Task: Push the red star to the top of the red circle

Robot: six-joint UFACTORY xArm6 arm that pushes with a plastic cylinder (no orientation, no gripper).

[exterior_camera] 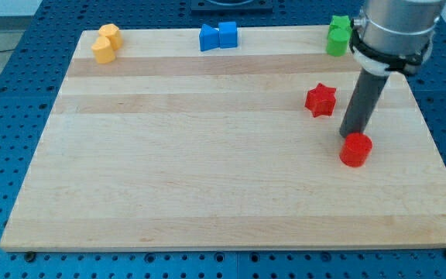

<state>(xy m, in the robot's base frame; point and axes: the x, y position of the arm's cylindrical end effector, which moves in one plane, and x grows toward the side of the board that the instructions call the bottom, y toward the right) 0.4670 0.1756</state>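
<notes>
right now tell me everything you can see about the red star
The red star is a small, thick block with short blunt points, solid glossy red like plastic or painted wood. It lies flat on the wooden board, in the view's right half, toward the top. Nothing touches it. The red circle sits apart from it, lower and to the view's right. My tip is down at the circle's upper edge, right of and below the star, clear of it.

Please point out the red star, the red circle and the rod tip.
red star block (320,101), camera view, centre of top face
red circle block (355,149), camera view, middle
my tip (350,135), camera view, rod's lower end
</notes>
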